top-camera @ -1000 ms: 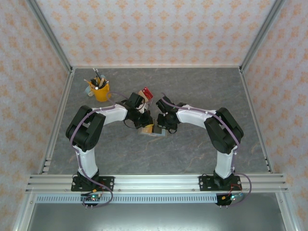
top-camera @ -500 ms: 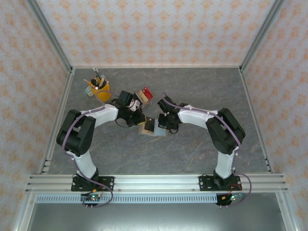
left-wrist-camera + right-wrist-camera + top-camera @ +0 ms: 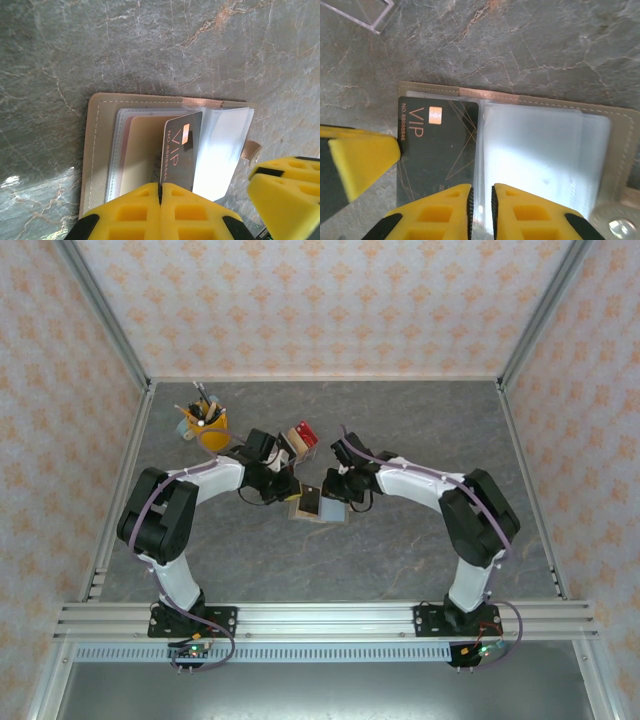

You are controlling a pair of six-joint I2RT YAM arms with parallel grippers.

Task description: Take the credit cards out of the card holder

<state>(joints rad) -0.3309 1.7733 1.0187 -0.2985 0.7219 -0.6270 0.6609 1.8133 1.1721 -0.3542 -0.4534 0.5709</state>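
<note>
Grey-tan on its outer face, the card holder (image 3: 97, 150) is lying open and flat on the desk (image 3: 150, 45), between the two arms.

1. Change over the last second. The left arm has drawn back from above the holder, its elbow swinging outward. The right arm has eased slightly toward the far side. With the left arm out of the way, the dark card (image 3: 440, 150) is now showing in the top view, on the half of the holder toward the left arm. I am reading this as the first card coming free of its sleeve but not yet clear of the holder.

2. Fingers. The left fingers (image 3: 155, 192) are pressing together with their tips at the dark card's edge. I cannot tell whether that edge is nipped between them. The right fingers (image 3: 465, 196) are standing a narrow slit apart over the line where the dark card meets the clear sleeves (image 3: 535, 160). I cannot tell whether a sleeve edge is caught in the slit.

3. Containers. The holder is carrying a yellowish card (image 3: 142, 150) in a clear sleeve, partly under the dark card. The other sleeves are looking empty. A yellow cup (image 3: 207, 427) at the far left is holding pens. A clear rack (image 3: 300, 437) is holding brown and red slabs.
</note>
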